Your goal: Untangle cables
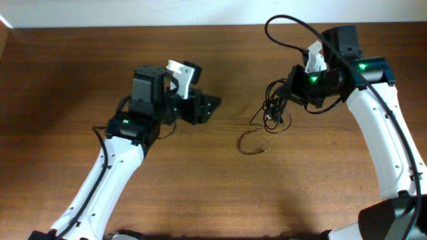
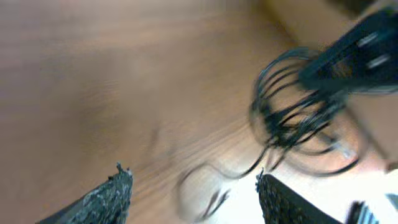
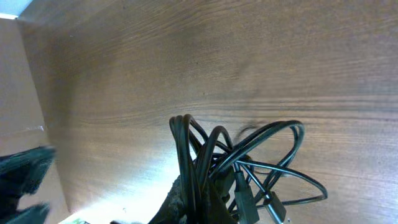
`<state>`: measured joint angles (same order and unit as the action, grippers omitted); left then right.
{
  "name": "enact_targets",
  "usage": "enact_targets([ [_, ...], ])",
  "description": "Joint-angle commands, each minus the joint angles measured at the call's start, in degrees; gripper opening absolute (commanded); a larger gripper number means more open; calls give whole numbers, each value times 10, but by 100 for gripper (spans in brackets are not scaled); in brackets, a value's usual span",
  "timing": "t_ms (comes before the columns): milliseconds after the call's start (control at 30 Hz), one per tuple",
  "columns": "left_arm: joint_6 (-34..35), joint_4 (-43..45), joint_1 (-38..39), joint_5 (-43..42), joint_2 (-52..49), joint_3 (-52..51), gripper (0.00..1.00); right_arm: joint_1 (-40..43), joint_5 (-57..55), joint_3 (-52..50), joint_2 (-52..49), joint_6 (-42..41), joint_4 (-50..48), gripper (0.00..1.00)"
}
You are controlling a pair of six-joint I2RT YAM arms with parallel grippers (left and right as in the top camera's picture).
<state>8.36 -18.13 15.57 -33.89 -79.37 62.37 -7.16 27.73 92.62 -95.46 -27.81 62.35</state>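
Wood counter [image 1: 200,180] carries one curled strand [image 1: 242,143], just below-left of the cables [image 1: 273,110]. You've got the bunch pinched in the right tool [image 1: 291,93], loops hanging off it; can't tell if they touch the counter. Right arm comes in from the right edge, its thick feed cable [image 1: 287,27] arcing over the wrist. Left tool [image 1: 210,109] points at the bunch, fingers spread wide, well apart from it.

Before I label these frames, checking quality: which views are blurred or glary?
Left wrist view: motion-blurred throughout, the cables smeared. Right wrist view: cables sharp, pale glare on the table beside them. Overhead view: sharp, evenly lit, no strong glare.
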Motion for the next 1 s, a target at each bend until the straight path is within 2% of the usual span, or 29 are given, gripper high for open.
enact_targets([
  [0,89,42,53,16,5,3,65,-22,-73,4,-15,-62,-9,4],
  [100,136,43,99,91,-2,3,64,-39,-91,3,-16,-103,-50,4],
  [200,162,52,127,99,-14,3,64,-49,-94,3,-16,-116,-78,4],
  [367,162,104,154,99,-59,3,67,-48,-94,3,-17,-116,-79,4],
  [467,110,150,174,95,-106,3,64,-49,-94,3,-17,-116,-78,4],
  [600,41,204,176,52,-89,4,63,-48,-94,3,-17,-114,-78,4],
  [700,-3,193,178,47,-60,4,66,-48,-94,3,-17,-115,-79,4],
  [833,-21,175,196,48,-60,4,65,-48,-94,3,-17,-115,-80,4],
  [933,-29,171,219,101,-61,3,66,-48,-91,3,-17,-115,-80,4],
  [967,-28,169,233,152,-67,3,65,-48,-87,3,-17,-115,-80,4],
])
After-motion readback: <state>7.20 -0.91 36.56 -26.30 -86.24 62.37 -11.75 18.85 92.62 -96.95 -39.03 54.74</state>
